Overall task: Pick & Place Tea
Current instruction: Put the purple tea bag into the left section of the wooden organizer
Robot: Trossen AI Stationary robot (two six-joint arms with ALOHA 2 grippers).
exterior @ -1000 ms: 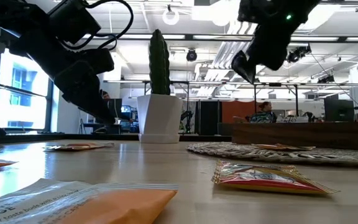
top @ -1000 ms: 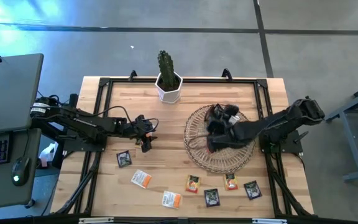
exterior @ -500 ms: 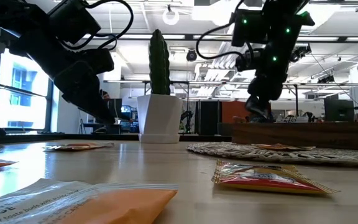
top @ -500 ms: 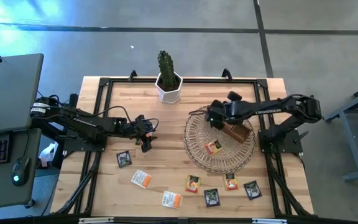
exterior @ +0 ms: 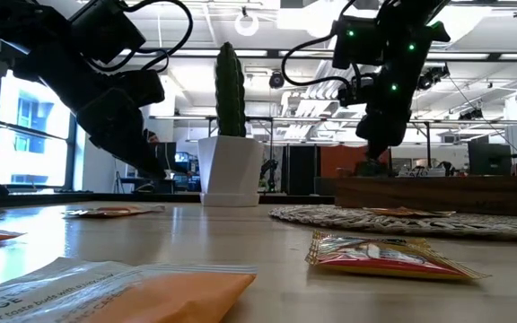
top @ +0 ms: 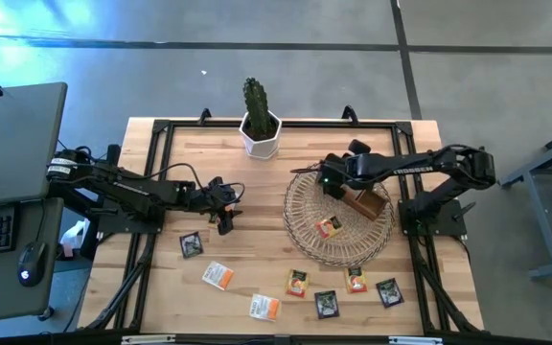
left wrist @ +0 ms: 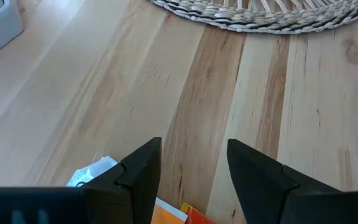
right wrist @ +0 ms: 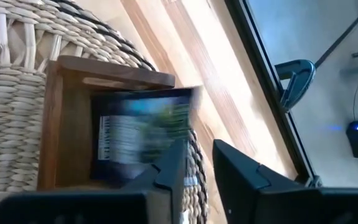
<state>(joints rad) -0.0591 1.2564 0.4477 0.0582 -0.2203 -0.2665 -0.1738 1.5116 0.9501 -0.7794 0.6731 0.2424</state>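
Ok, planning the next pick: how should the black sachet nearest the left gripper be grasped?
The black sachet lies flat on the table, so probably straight down from above, jaws closing across two opposite edges. The left gripper, open, hovers close by and the space around the sachet is free.

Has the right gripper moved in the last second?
Yes. In the high view the right gripper has swung from the wicker tray's middle to its far rim, toward the cactus pot.

The right arm reaches inward, its gripper (top: 332, 181) raised with fingers slightly apart. The left arm stretches toward mid-table, its gripper (top: 226, 220) hanging with fingers spread.
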